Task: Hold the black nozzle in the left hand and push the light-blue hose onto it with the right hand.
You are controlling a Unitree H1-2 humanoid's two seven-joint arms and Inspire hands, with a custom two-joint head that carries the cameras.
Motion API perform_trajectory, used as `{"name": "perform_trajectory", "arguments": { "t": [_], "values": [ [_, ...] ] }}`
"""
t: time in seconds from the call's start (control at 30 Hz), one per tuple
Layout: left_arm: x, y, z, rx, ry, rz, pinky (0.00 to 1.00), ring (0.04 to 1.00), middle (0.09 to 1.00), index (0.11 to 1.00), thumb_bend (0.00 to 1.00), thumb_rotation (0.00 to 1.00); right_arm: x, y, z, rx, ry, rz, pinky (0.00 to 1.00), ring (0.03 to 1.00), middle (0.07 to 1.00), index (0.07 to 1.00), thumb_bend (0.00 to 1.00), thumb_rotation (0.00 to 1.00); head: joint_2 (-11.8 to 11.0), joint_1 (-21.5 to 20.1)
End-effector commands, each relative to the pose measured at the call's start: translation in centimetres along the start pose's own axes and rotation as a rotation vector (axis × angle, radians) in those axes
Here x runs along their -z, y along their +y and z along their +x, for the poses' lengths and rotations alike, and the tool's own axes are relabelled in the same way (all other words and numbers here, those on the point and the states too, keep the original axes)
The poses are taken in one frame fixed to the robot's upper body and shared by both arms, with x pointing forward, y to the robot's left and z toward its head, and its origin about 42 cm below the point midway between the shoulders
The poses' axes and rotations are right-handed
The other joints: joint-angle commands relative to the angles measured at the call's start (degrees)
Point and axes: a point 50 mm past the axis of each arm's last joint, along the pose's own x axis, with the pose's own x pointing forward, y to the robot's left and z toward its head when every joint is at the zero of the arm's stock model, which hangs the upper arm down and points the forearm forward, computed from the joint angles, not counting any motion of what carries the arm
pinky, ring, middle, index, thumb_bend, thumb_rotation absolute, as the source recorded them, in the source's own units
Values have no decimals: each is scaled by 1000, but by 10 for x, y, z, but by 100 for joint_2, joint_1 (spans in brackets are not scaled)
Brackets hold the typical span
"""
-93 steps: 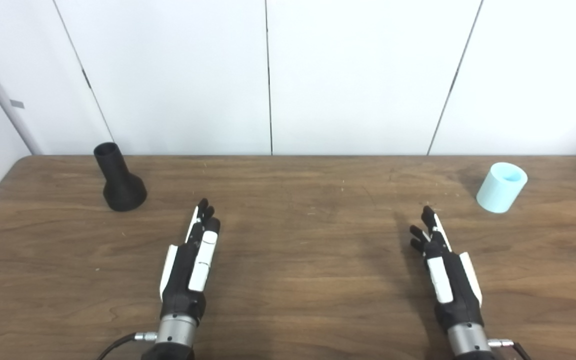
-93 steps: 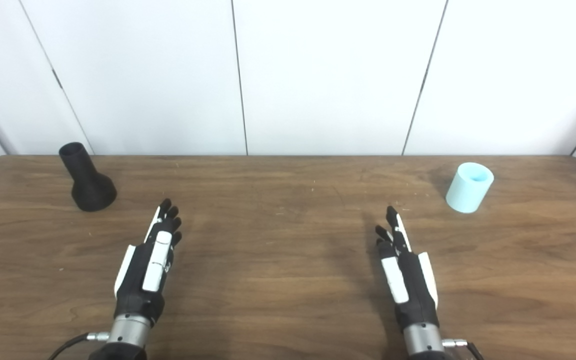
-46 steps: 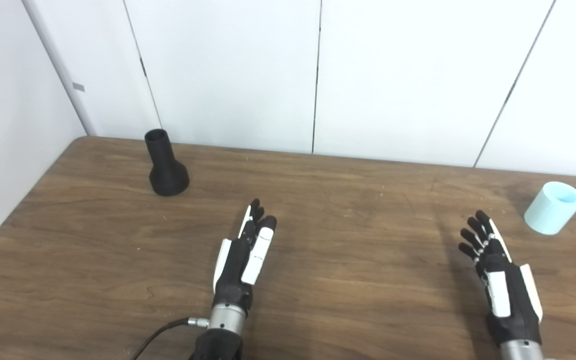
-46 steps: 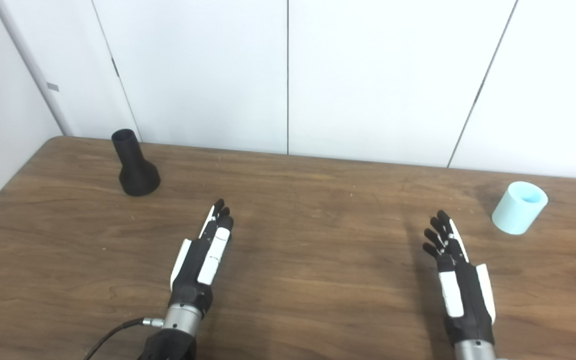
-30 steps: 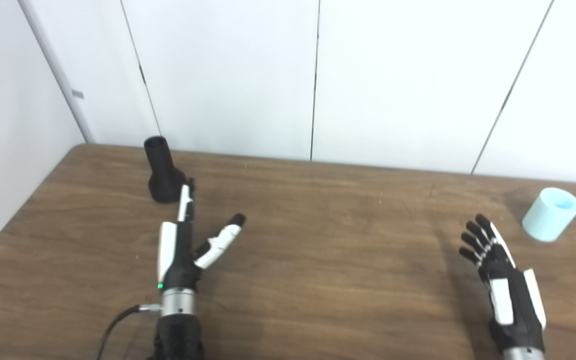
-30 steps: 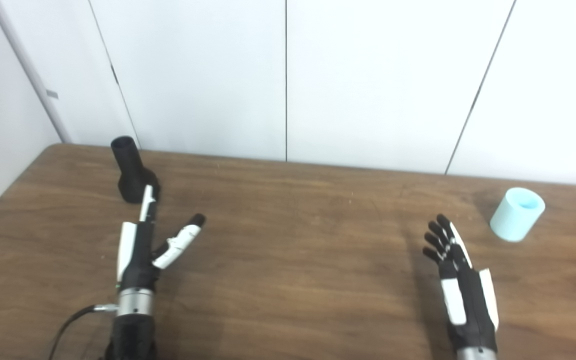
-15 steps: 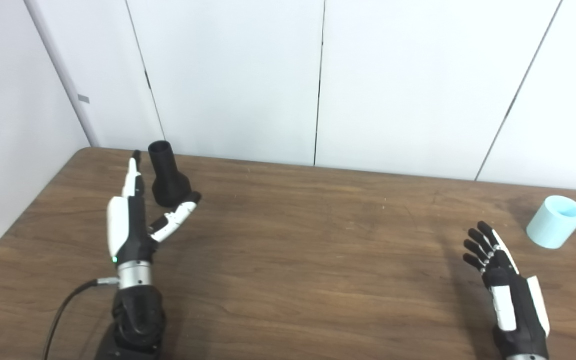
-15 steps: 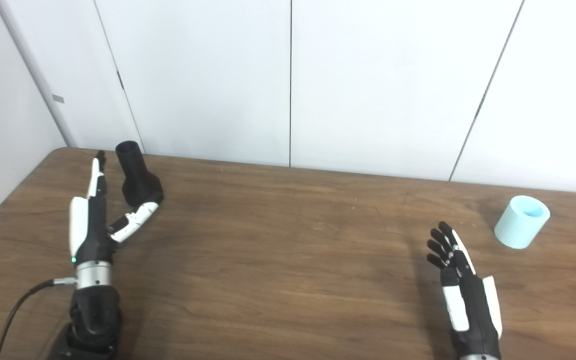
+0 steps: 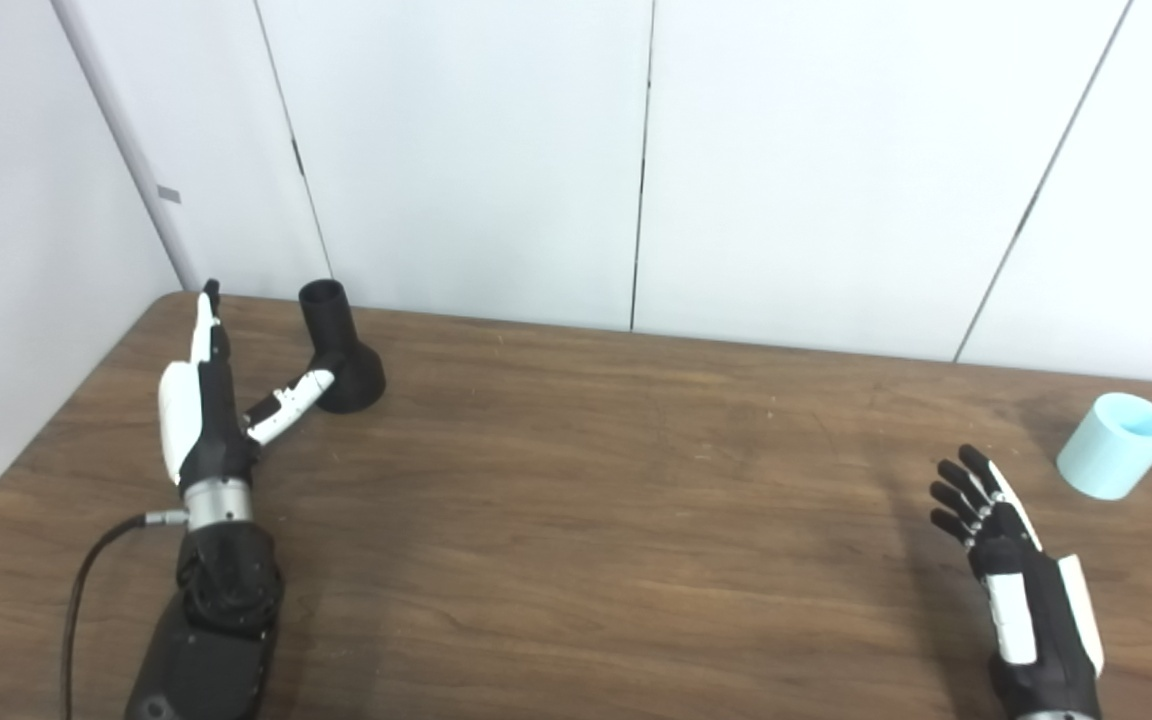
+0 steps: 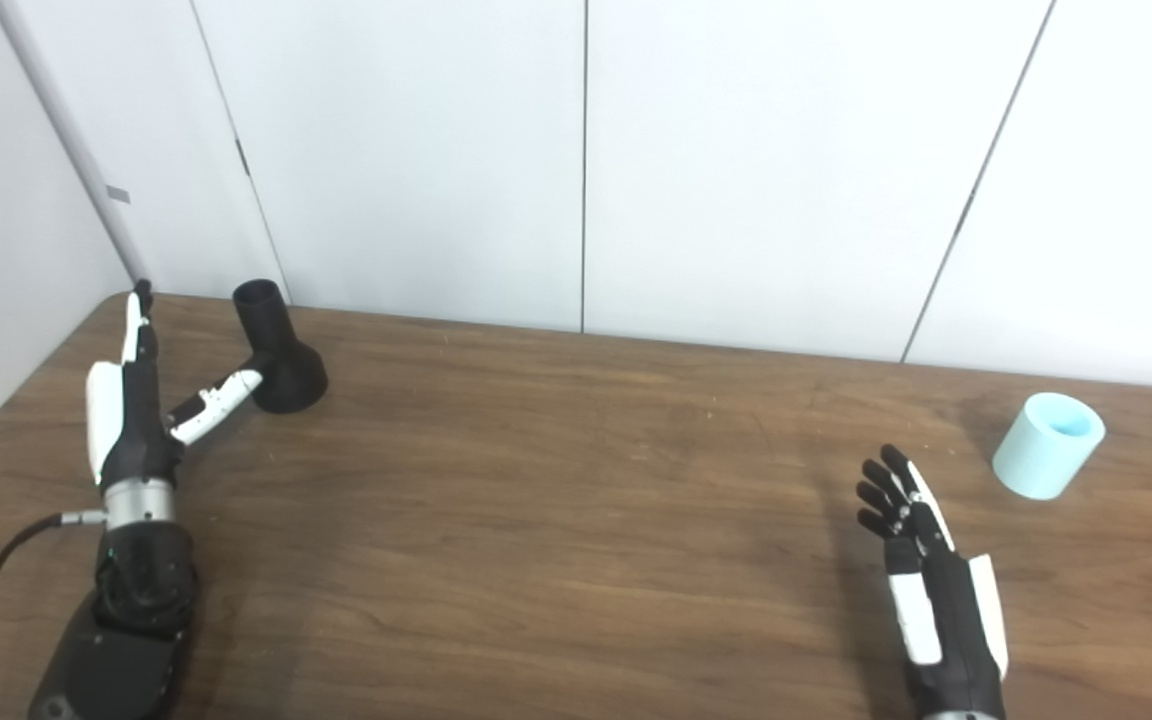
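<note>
Left hand (image 9: pixel 204 415), fingers spread and empty, sits beside the black nozzle (image 9: pixel 336 350) at upper left. Right hand (image 9: pixel 1021 585), also empty and splayed, waits lower right near the light-blue hose (image 9: pixel 1116 445).

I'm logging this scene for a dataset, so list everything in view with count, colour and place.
nozzle: one, black, upright on its flared base at the table's far left.
hose piece: one, light blue, a short open cylinder at the far right.
table: one, brown wood grain, against white wall panels.
cable: one, black, trailing from the left wrist.
left hand: one, black and white, open, fingers left of the nozzle, thumb reaching to its base.
right hand: one, black and white, open, near the hose piece, apart from it.
</note>
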Motion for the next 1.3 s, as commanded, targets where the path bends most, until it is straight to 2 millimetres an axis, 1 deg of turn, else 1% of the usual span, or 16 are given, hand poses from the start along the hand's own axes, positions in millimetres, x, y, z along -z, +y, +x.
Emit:
{"name": "perform_trajectory", "arguments": {
  "t": [0.0,0.03,0.07,0.13,0.23,0.33,0.47,0.5,0.57,0.6,0.67,0.8,0.93,1.1,1.23,1.27],
  "values": [
    [-19,6,24,33,-23,68,860,948,950,996,850,545,14,6,-9,-4,55,7,836,876,896,932,654,1000,7,-14],
    [-20,5,26,57,-7,86,854,940,932,975,896,557,14,7,-9,-5,54,6,835,876,896,932,655,1000,7,-14],
    [-20,3,27,83,12,107,850,937,923,965,920,562,14,7,-9,-6,54,6,835,876,896,933,655,1000,9,-19],
    [-18,-1,31,138,39,144,865,932,906,917,976,567,13,7,-9,-7,53,4,833,873,894,934,655,1000,25,-44],
    [-15,-6,37,186,63,142,900,934,902,873,999,564,12,6,-9,-6,54,3,830,870,893,934,651,1000,54,-40],
    [-14,-13,44,206,87,139,899,936,898,859,1000,530,12,5,-9,-8,55,2,825,870,892,934,644,1000,62,-37],
    [-16,-16,51,212,88,180,896,936,890,833,1000,524,11,6,-10,-10,55,-2,824,870,892,934,642,1000,99,-40],
    [-16,-17,53,214,86,196,897,931,877,798,1000,527,11,7,-10,-12,55,-4,822,870,892,934,642,1000,99,-40],
    [-16,-21,59,226,88,229,898,929,871,765,1000,531,10,7,-10,-13,54,-9,821,870,892,934,643,1000,111,-69],
    [-15,-22,61,233,91,240,902,934,872,731,1000,540,10,7,-10,-13,55,-11,820,869,891,934,642,1000,111,-69],
    [-14,-24,65,245,99,256,906,937,872,714,1000,544,10,6,-10,-12,56,-14,818,867,890,933,642,1000,130,-73],
    [-12,-26,69,254,114,273,908,941,867,708,1000,551,9,7,-10,-12,55,-16,813,863,885,931,645,1000,134,-81],
    [-3,-28,77,257,164,288,895,935,858,709,1000,558,9,9,-12,-15,54,-10,800,856,876,928,644,1000,147,-136],
    [2,-32,80,263,186,304,885,927,856,711,998,547,9,11,-12,-18,53,-4,791,850,869,924,645,1000,154,-150],
    [2,-35,81,265,195,308,867,917,848,705,942,506,8,12,-12,-22,53,-4,790,848,864,924,654,1000,184,-173],
    [2,-36,81,265,197,306,865,913,842,691,888,467,7,12,-12,-23,53,-4,790,848,861,924,657,1000,184,-173]
  ]
}}
